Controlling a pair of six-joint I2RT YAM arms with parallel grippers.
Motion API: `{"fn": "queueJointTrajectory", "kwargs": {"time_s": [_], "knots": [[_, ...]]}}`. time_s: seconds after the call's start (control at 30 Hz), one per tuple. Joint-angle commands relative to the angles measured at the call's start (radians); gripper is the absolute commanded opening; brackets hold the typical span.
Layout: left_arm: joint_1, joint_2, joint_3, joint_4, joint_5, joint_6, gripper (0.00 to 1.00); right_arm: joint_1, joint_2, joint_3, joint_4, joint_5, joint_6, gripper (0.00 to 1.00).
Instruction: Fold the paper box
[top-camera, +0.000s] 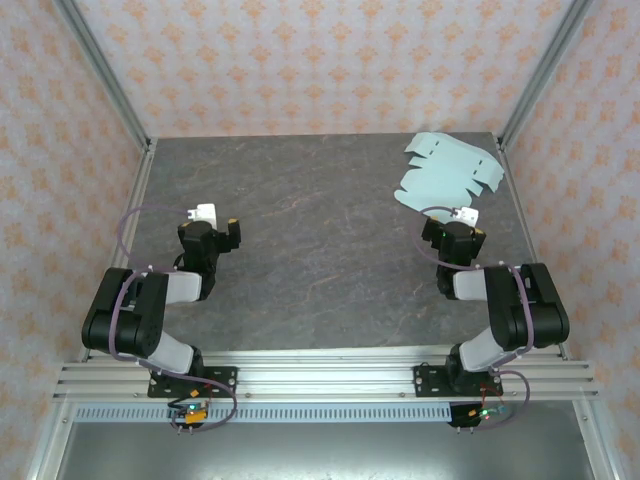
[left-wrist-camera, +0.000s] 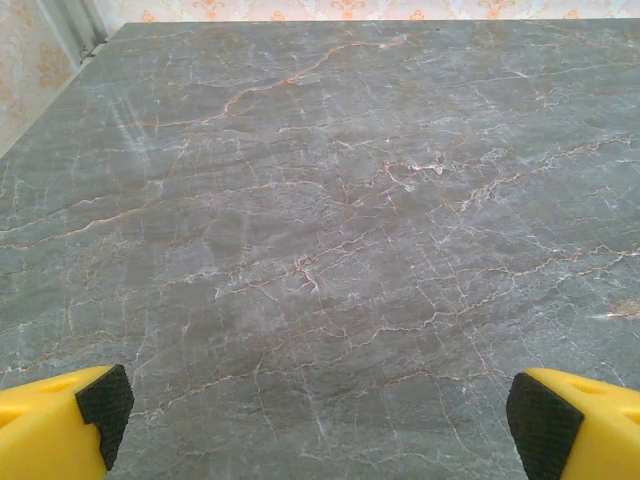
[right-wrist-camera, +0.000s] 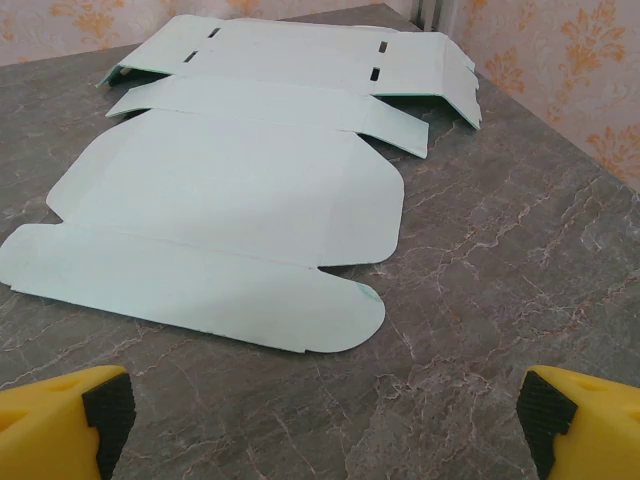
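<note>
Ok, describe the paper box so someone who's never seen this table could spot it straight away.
Look at the dark grey marbled table, at its far right corner by the patterned walls. Just beyond the open right claw lies the paper box, an unfolded sheet. It is the only pale mint-green thing there, with rounded tabs and small slots.

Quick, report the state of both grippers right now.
Left gripper: open, holding nothing, above the bare table.
Right gripper: open, holding nothing; the paper box lies flat ahead of it, untouched.
</note>
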Motion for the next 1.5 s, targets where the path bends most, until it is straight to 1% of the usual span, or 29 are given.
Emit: {"fn": "queueJointTrajectory", "kwargs": {"time_s": [0.0,0.8,0.87,0.9,0.93,0.97,1.0,1.03,1.1,1.17,1.2,1.27,1.3,1.33,1.37,1.4,1.43,1.47], "knots": [[-0.001,-0.006,0.020,-0.002,-0.026,0.014,1.00,-0.006,-0.009,0.020,-0.008,0.014,0.017,0.99],[0.003,-0.006,0.020,-0.002,-0.019,0.011,1.00,-0.006,-0.011,0.017,-0.007,0.013,0.016,0.99],[0.003,-0.025,0.048,-0.066,-0.009,0.016,1.00,-0.006,-0.017,0.020,-0.014,0.032,0.021,0.99],[0.002,-0.048,0.076,-0.136,-0.009,0.020,1.00,-0.006,-0.039,0.033,-0.055,0.055,0.034,0.99],[-0.001,-0.083,0.110,-0.227,-0.015,0.023,1.00,-0.006,-0.075,0.067,-0.146,0.097,0.049,0.99],[-0.004,-0.112,0.126,-0.271,-0.016,0.028,1.00,-0.006,-0.107,0.110,-0.250,0.136,0.065,0.99],[-0.005,-0.145,0.125,-0.284,-0.011,0.029,1.00,-0.006,-0.146,0.181,-0.396,0.179,0.087,0.99],[-0.009,-0.179,0.115,-0.278,-0.007,0.033,1.00,-0.006,-0.163,0.239,-0.488,0.204,0.093,0.99],[-0.019,-0.243,0.107,-0.301,-0.035,0.021,1.00,-0.006,-0.171,0.324,-0.570,0.252,0.106,0.99],[-0.020,-0.298,0.121,-0.369,-0.059,-0.004,1.00,-0.005,-0.144,0.416,-0.635,0.348,0.192,0.99],[-0.020,-0.318,0.122,-0.375,-0.043,0.013,1.00,-0.006,-0.116,0.481,-0.700,0.404,0.257,0.99],[-0.022,-0.343,0.092,-0.331,0.031,0.074,1.00,-0.009,-0.030,0.643,-0.891,0.518,0.398,0.99],[-0.022,-0.356,0.074,-0.314,0.075,0.105,1.00,-0.011,0.033,0.754,-1.047,0.563,0.501,0.99],[-0.023,-0.368,0.064,-0.316,0.110,0.128,1.00,-0.016,0.109,0.879,-1.205,0.578,0.574,0.99],[-0.023,-0.377,0.058,-0.326,0.130,0.138,1.00,-0.022,0.172,0.980,-1.295,0.530,0.567,0.99],[-0.025,-0.386,0.049,-0.339,0.146,0.150,1.00,-0.026,0.250,1.075,-1.353,0.468,0.524,0.99],[-0.026,-0.395,0.033,-0.340,0.154,0.159,1.00,-0.026,0.314,1.152,-1.401,0.414,0.514,0.99],[-0.027,-0.402,0.011,-0.323,0.155,0.162,1.00,-0.026,0.361,1.207,-1.432,0.389,0.515,0.99]]}}
